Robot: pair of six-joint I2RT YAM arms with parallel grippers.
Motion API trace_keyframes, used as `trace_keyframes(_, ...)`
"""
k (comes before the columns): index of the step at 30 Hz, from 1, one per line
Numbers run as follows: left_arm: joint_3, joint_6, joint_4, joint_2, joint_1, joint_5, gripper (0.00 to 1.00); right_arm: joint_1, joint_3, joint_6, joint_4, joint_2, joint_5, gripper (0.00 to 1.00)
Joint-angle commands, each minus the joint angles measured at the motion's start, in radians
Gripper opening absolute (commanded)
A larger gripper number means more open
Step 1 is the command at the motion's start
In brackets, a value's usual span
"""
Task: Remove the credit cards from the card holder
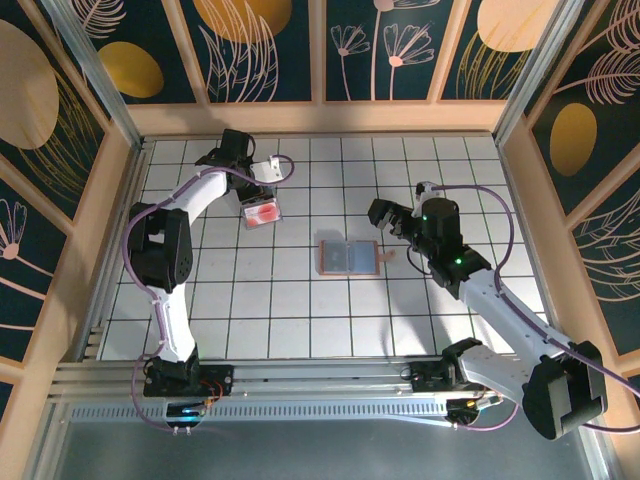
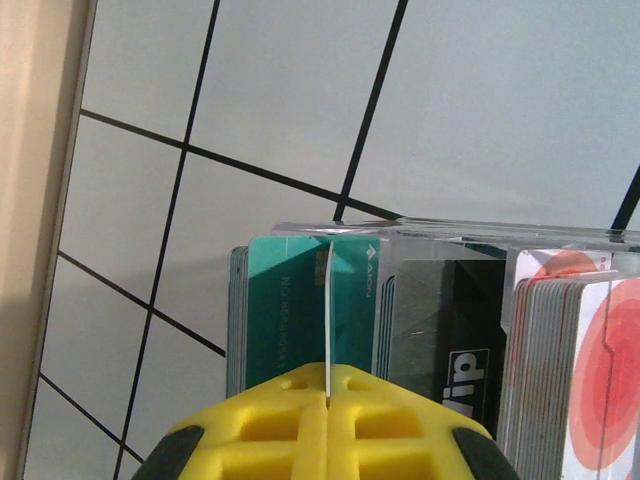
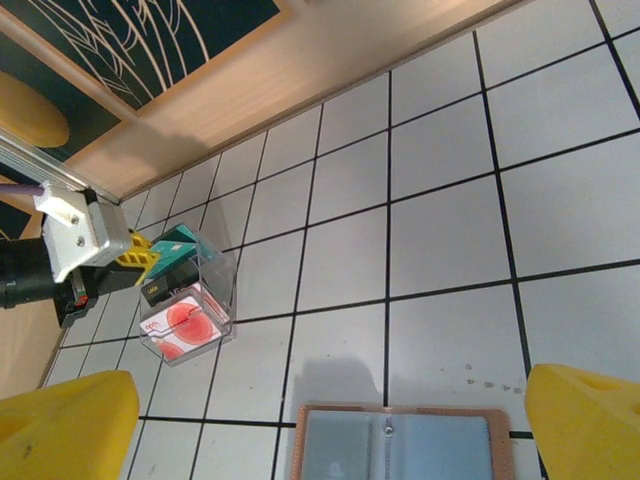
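1. L claw (image 2: pixel 327 375): yellow fingers pressed together on a thin white card (image 2: pixel 327 300), seen edge-on and standing upright between them.
2. That card is at the clear box (image 1: pixel 262 212), in front of the teal cards (image 2: pixel 285 310). Can't tell whether its lower edge sits inside the box.
3. Clear box stands on the table (image 1: pixel 300 320), far-left part, well short of the far edge. It holds a teal stack at one end, a black card (image 2: pixel 450 330) in the middle and red-white cards (image 2: pixel 590 370) at the other end, all on edge.
4. Card holder (image 1: pixel 348 257) lies open flat w/ the grey-blue inside up and a pinkish-brown rim showing. It is approx. mid-table, a bit to the right, well apart from the box.
5. R claw (image 3: pixel 330 390): fingers spread wide, nothing between them. It hangs above the table just beyond the holder's far-right corner; in the R wrist view the holder sits low between the two fingers.
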Motion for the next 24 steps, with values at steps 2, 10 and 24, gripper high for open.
trace_keyframes(2,0.028,0.002,-0.024,0.024,0.009,-0.013,0.15,-0.006,0.023,0.010,0.003,-0.025,0.020,0.99)
trace_keyframes(10,0.033,-0.016,-0.005,0.017,0.009,-0.036,0.15,-0.005,0.015,0.016,0.024,-0.017,0.003,0.99)
trace_keyframes(24,0.006,-0.070,0.152,0.010,0.009,-0.161,0.15,-0.005,0.004,0.019,0.033,-0.019,-0.012,0.99)
